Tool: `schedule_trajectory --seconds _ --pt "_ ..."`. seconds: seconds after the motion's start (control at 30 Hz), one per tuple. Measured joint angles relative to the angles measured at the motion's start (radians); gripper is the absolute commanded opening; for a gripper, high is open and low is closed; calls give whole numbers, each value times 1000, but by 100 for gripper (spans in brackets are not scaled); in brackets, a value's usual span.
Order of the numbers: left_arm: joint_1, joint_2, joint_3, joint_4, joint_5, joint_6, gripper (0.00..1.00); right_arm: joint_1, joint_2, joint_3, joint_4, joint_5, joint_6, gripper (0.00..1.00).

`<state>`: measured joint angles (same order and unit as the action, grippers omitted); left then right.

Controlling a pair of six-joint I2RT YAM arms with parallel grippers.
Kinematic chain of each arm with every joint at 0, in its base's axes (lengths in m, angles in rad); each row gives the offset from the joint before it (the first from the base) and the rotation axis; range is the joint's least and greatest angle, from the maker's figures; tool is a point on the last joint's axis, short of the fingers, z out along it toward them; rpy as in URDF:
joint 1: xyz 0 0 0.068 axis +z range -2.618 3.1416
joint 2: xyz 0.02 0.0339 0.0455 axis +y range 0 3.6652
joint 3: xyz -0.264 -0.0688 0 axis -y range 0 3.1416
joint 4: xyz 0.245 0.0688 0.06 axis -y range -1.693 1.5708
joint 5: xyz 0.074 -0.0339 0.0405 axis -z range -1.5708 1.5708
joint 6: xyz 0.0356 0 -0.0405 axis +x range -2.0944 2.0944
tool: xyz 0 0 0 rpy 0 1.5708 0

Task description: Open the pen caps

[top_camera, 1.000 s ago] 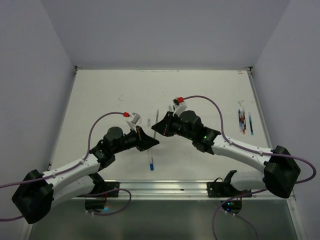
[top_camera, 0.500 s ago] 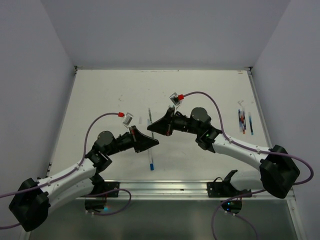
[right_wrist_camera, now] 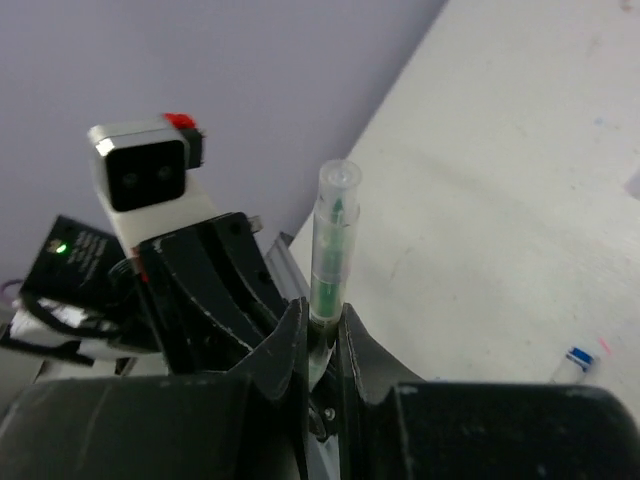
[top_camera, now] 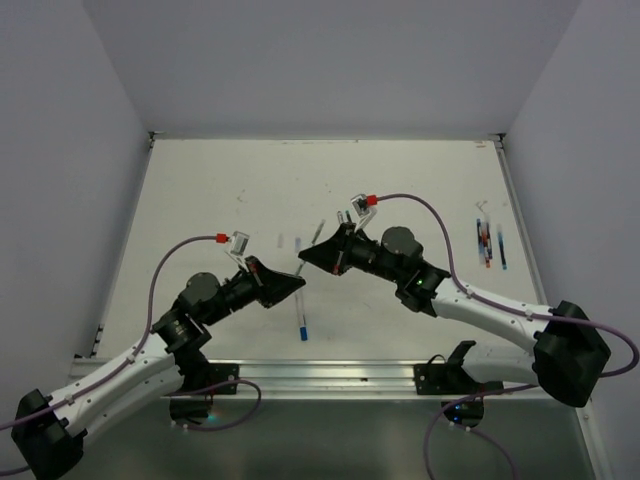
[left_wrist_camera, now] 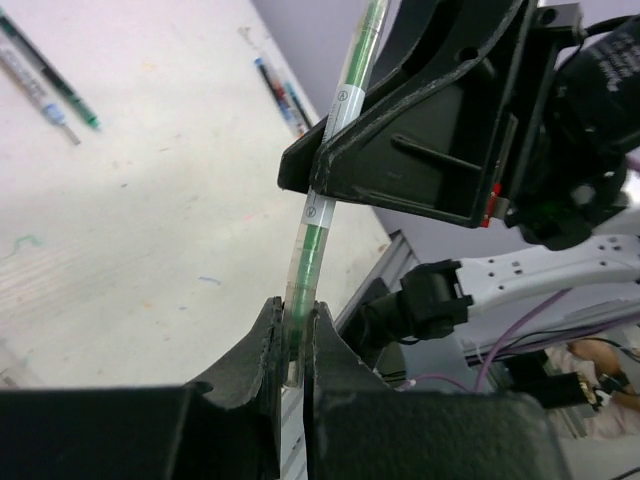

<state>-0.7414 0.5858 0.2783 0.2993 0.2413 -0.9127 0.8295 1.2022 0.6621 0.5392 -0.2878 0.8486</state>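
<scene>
The green pen (left_wrist_camera: 340, 95) is held in the air above the middle of the table (top_camera: 220, 190). Its clear lower end, apparently the pen cap (left_wrist_camera: 298, 295), is pinched between the jaws of the left gripper (left_wrist_camera: 293, 340), and its barrel is clamped in the right gripper (right_wrist_camera: 322, 325). A blue-tipped pen (top_camera: 302, 325) lies near the front edge and a pen group (top_camera: 487, 243) lies at the right.

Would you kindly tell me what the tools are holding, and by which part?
One green pen: the left tool pinches one end, the right tool grips its barrel.
</scene>
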Motion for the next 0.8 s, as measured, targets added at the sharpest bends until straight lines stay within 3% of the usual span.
schedule_trajectory --seconds 0.17,0.43,0.63,0.8 --pt "-22 28 70 -156 -118 70 0 20 1 75 -222 142 46 0" --pt "-12 110 87 -95 -80 203 0 17 50 235 -475 233 82 0" --pt "6 84 5 -111 31 253 0 -196 100 264 -562 308 70 0" --pt "6 16 19 -209 -13 288 0 -260 136 317 -657 298 33 0"
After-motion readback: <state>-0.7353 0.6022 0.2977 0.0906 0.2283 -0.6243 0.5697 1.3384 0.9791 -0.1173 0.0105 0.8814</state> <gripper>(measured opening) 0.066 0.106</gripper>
